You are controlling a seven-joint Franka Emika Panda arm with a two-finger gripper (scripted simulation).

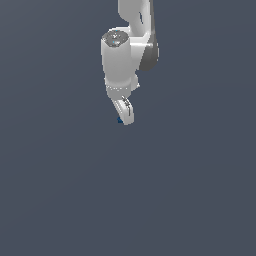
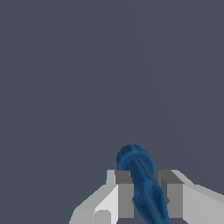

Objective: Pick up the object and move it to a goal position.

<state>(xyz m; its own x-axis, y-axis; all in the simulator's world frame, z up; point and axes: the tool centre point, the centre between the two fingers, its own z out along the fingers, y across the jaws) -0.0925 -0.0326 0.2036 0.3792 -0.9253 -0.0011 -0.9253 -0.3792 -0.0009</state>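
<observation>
The tool (image 1: pixel 125 119) is seen closed on the dark blue object (image 2: pixel 142 186), and this is shown most clearly in the wrist view, where the two grey pads (image 2: pixel 125 194) are pressed against the object from both sides. The object is therefore not beside the tool or below it but between its jaws, and its long axis is laid across the line that joins the two pads, so that one rounded end is pushed out past the fingertips while the other end is hidden toward the palm. In the exterior view only a small blue spot (image 1: pixel 120 120) can be noticed at the tip of the tool, on the side toward the exterior view's left, and most of the object is covered by the white fingers (image 1: pixel 126 111). Around the tool nothing but a flat dark grey ground is shown, and it cannot be told from these pictures whether the tool is touching a tabletop or is held above it. No mark for the goal position is visible in either view, so the direction to the goal from the tool cannot be given. It is judged that the grasp is already made and that the carrying is the step in hand. Because the object is long and is held only across its narrow width, it is judged that it could turn or slip between the pads if the arm is moved quickly.
</observation>
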